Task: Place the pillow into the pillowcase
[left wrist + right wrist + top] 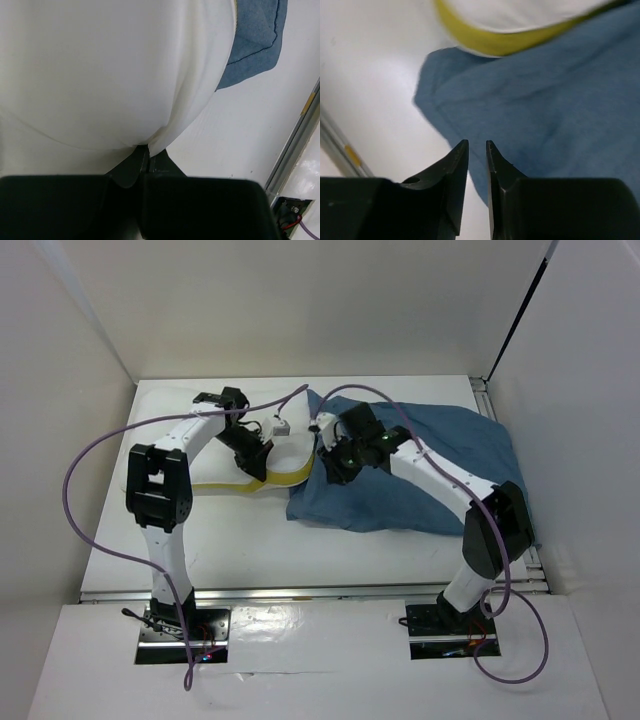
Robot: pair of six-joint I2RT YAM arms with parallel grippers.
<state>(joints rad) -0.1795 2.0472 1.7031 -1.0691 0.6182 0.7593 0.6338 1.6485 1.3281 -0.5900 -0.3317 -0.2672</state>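
Left arm (pixel 185 435): rose from its base, bent at the elbow and reached rightward, with the wrist dipped onto the pillow.
Left gripper (pixel 143 152): fingers pinched a fold of the white cover. The grip itself was half lost under bulging cloth.
Pillow (pixel 100 75): lay ahead of and around the left gripper on the table (pixel 250 550), its long axis running left to right. A yellow band (pixel 285 477) ran along its near edge and its right end pointed at the pillowcase. The far-left outline was hard to tell from the white tabletop.
Right gripper (pixel 477 150): fingers were partly open with a clear gap between them and no cloth seen in it. It was held over the case's edge, and the view was blurred.
Pillowcase (pixel 440 450): spread beneath and to the right of the right gripper, long axis left to right, its left edge meeting the pillow's end. Its mouth could not be made out.
Right arm (pixel 440 472): reached leftward from its base, crossing and hiding part of the case.
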